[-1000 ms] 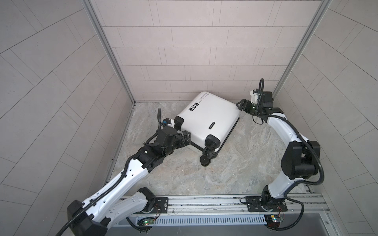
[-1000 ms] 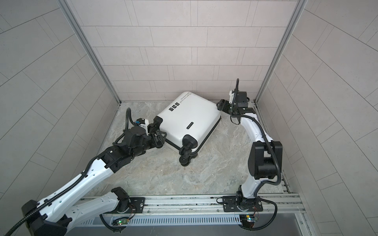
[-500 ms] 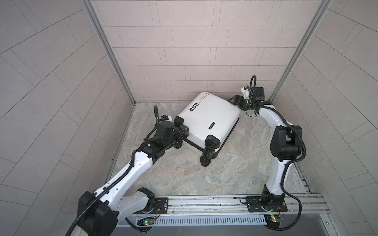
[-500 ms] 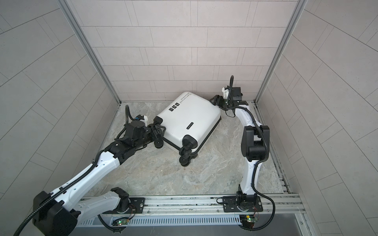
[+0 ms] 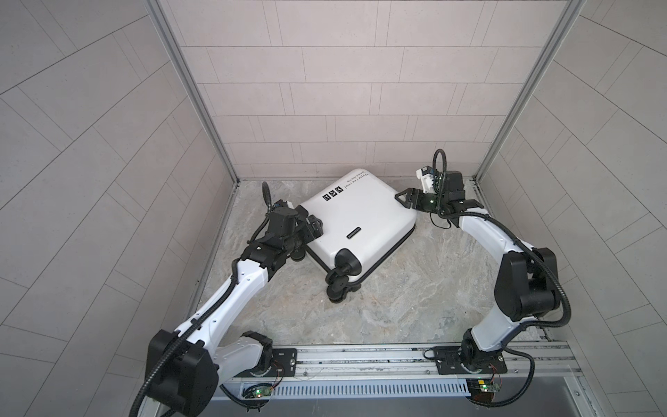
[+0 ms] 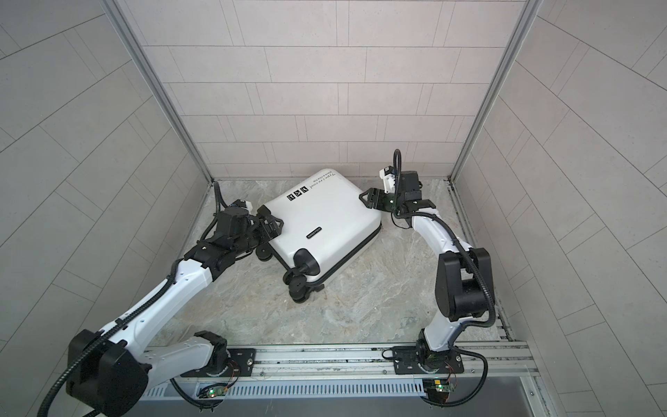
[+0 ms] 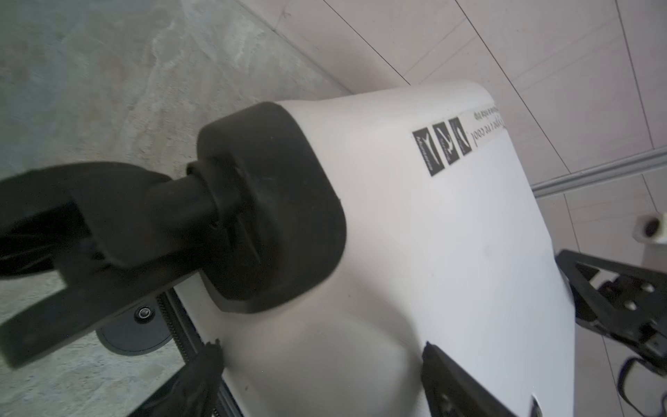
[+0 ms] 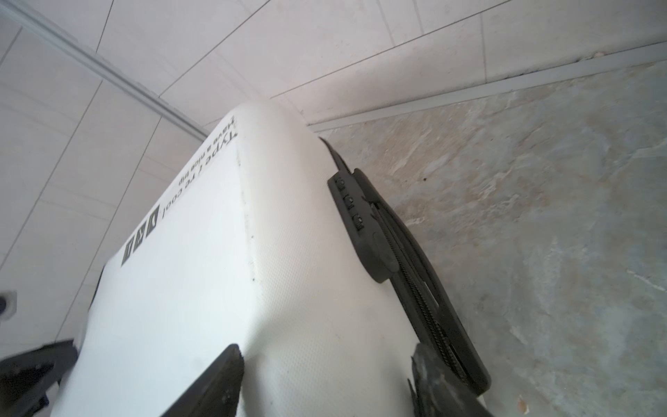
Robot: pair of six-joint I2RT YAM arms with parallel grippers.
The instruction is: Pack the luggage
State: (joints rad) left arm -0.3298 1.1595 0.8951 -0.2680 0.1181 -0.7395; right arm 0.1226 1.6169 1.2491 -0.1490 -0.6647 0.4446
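Note:
The luggage (image 5: 364, 220) (image 6: 326, 224) is a white hard-shell case, closed and lying flat on the marble floor near the back wall, black wheels (image 5: 339, 285) toward the front. My left gripper (image 5: 313, 226) (image 6: 271, 226) is open at its left corner by a wheel housing (image 7: 270, 231). In the left wrist view the left gripper (image 7: 321, 350) has the white shell (image 7: 451, 252) between its fingers. My right gripper (image 5: 404, 198) (image 6: 366, 198) is open at the right corner. In the right wrist view the right gripper (image 8: 325, 348) straddles the rounded edge of the luggage (image 8: 173, 307), one finger over the top face, one by the zipper band (image 8: 422, 299).
Tiled walls close in at the back and both sides, and the case's far corner lies near the back wall (image 5: 343, 144). A black combination lock (image 8: 355, 216) sits on the case's side. Bare marble floor (image 5: 397, 299) stretches to the metal rail (image 5: 361, 357) in front.
My right gripper swung from beside the case's right corner to the back, then came down onto that corner's edge. My left gripper edged forward onto the left corner. The luggage turned slightly, its front wheel end shifting to the left and forward.

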